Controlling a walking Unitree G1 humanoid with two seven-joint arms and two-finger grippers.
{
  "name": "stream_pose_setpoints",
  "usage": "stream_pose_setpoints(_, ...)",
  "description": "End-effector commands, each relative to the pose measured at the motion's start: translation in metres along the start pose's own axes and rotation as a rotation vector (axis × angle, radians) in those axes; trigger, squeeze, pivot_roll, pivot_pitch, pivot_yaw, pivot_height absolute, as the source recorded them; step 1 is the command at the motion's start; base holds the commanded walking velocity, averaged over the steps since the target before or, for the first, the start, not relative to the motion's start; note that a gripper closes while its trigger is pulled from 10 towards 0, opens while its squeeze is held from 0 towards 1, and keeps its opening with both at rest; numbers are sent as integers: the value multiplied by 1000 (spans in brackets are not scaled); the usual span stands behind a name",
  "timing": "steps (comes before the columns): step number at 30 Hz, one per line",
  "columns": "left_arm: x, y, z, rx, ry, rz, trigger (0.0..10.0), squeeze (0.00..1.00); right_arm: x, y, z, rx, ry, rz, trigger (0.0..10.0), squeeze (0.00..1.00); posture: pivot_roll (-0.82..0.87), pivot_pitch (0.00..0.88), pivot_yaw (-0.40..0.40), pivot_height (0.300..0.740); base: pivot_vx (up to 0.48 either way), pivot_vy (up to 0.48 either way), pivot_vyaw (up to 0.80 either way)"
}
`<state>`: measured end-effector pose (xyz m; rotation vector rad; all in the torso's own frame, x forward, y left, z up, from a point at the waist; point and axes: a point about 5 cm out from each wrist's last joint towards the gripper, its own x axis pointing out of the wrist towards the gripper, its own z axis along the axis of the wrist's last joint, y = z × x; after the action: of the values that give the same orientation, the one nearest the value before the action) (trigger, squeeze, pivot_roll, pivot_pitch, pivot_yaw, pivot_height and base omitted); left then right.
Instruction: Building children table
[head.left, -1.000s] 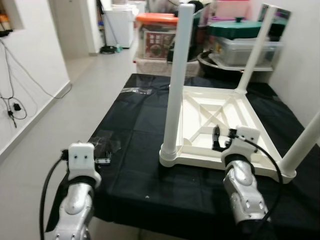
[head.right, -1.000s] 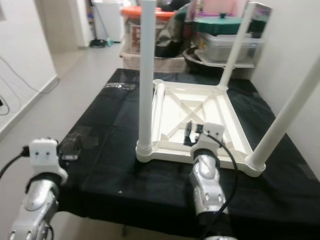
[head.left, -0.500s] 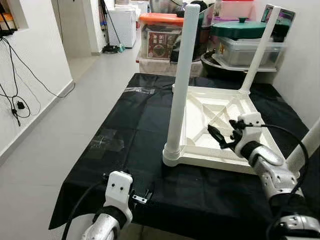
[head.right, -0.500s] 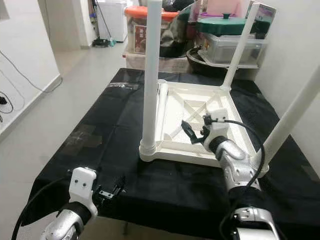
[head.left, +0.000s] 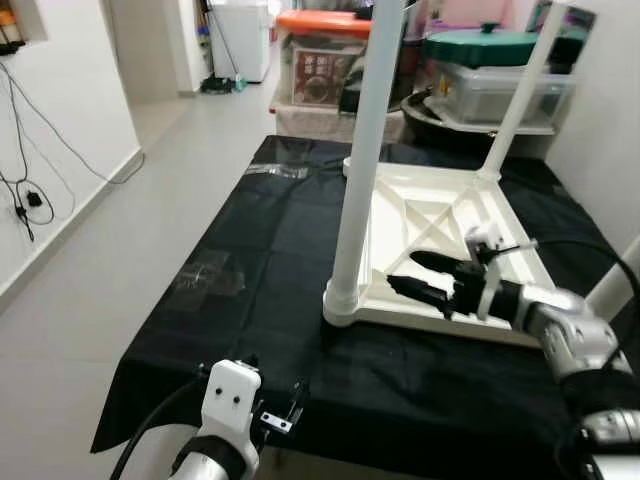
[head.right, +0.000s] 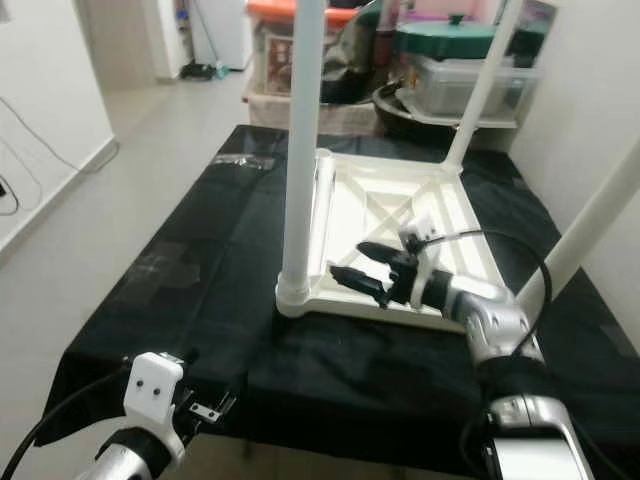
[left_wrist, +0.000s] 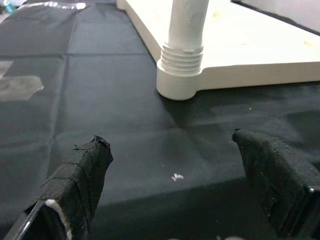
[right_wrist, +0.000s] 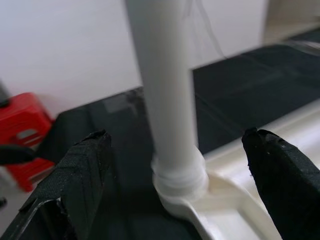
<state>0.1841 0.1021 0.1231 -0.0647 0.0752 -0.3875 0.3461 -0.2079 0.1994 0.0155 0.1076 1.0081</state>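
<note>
Nearest me, my left gripper (head.left: 280, 418), fingers spread, hangs at the front edge of the black cloth (head.left: 270, 250) covering the work surface. Next, my right gripper (head.left: 418, 279), fingers likewise parted around nothing, reaches over the ribbed underside toward the near-left leg (head.left: 365, 150). Item: one white plastic children's table (head.left: 440, 235), upside down on the cloth, legs upright; I count three round white legs (head.right: 592, 225) in view. Beyond: lidded storage bins (head.left: 325, 65), number uncertain.
</note>
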Motion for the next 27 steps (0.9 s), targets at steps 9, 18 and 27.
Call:
stream_pose_setpoints(9,-7,-9,3,5,18,-16,10000,0,19,2,6,-14,14,92,10000,0,139,132,-84,740,0,0,0)
stream_pose_setpoints(18,-10,-13,6,-3,23,-23,10000,0,39,3,13,-42,13,129,10000,0,140,128,-86,740,0,0,0)
stream_pose_setpoints(27,-10,-15,8,-3,25,-23,10000,0,57,7,22,-56,-33,154,10000,0,140,116,-88,740,0,0,0)
